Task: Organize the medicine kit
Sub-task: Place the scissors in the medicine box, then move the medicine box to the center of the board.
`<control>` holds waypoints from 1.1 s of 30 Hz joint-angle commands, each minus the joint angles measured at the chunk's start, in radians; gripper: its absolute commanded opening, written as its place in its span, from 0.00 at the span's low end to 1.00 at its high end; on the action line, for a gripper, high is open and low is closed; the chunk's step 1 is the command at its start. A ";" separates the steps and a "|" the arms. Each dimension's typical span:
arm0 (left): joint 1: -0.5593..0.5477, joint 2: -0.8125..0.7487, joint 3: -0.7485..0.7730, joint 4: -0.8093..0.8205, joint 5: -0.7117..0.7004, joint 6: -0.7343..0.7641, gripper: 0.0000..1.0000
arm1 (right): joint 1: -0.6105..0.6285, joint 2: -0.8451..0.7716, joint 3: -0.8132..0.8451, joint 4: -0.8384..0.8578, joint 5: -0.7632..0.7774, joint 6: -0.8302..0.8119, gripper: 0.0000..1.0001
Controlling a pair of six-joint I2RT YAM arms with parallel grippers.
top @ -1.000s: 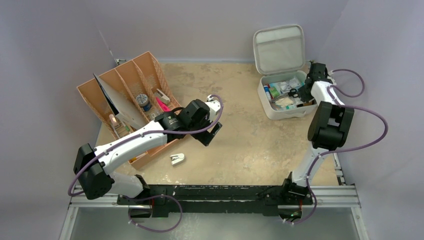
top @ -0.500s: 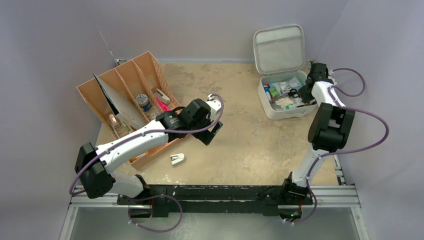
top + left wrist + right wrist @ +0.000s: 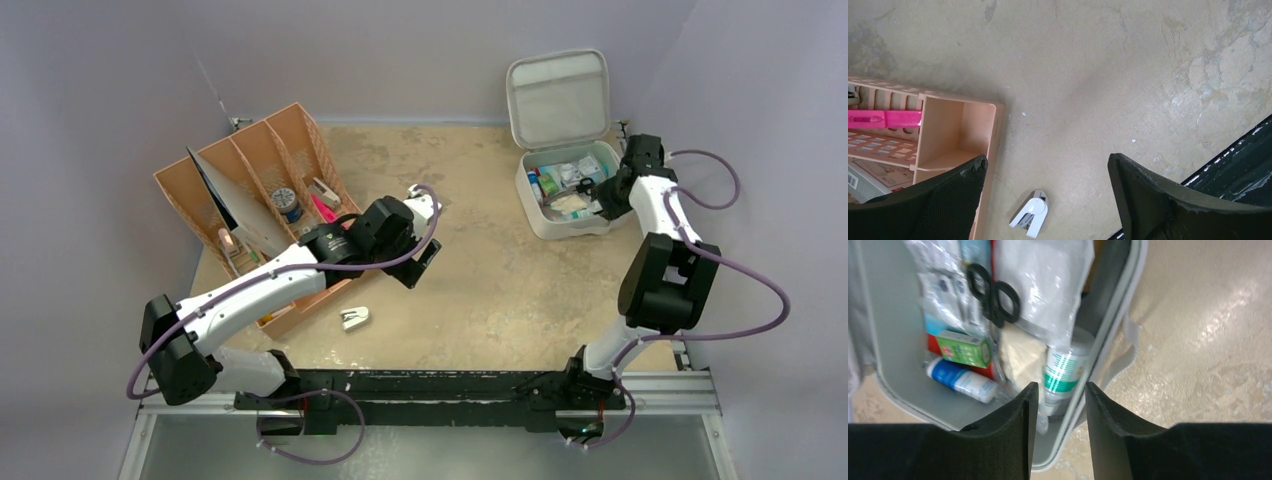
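Drop-off looks finished: right pincer (image 3: 1060, 390) hangs part-open and empty over the medicine kit (image 3: 565, 228). The wide-open, empty left pincer (image 3: 1046, 160) should leave the small white item (image 3: 1030, 215) where it lies for now.

No writing can be read. Just beyond the right gripper (image 3: 1060, 387), a green box (image 3: 964, 347) and a bottle's green-banded label (image 3: 1063, 371) carry blurred print. Left of the left gripper (image 3: 1046, 159), a carton (image 3: 870, 172) bears illegible print.
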 commanded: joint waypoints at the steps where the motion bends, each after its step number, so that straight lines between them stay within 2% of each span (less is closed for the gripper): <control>1: 0.002 -0.047 -0.013 0.005 -0.018 0.014 0.89 | -0.004 -0.037 -0.064 -0.033 -0.050 0.075 0.43; 7: 0.002 -0.062 -0.028 0.009 -0.025 0.013 0.89 | -0.005 -0.022 -0.099 -0.010 -0.057 0.113 0.46; 14: 0.002 -0.046 -0.023 0.012 -0.021 0.004 0.89 | -0.005 0.039 -0.084 0.023 -0.101 0.099 0.41; 15: 0.002 -0.042 -0.018 0.009 -0.025 -0.002 0.89 | -0.004 0.041 -0.095 0.036 -0.118 0.085 0.33; 19: 0.002 -0.040 -0.005 0.002 -0.026 -0.018 0.89 | -0.004 0.030 -0.112 0.043 -0.148 0.048 0.26; 24: 0.003 -0.007 0.041 -0.009 -0.028 -0.046 0.89 | -0.003 -0.016 -0.177 0.081 -0.195 -0.052 0.08; 29: 0.037 0.062 0.140 -0.021 0.006 -0.081 0.87 | 0.014 -0.067 -0.242 0.077 -0.302 -0.152 0.00; 33: 0.149 0.110 0.219 -0.019 0.139 -0.123 0.84 | 0.026 -0.120 -0.300 0.065 -0.360 -0.218 0.00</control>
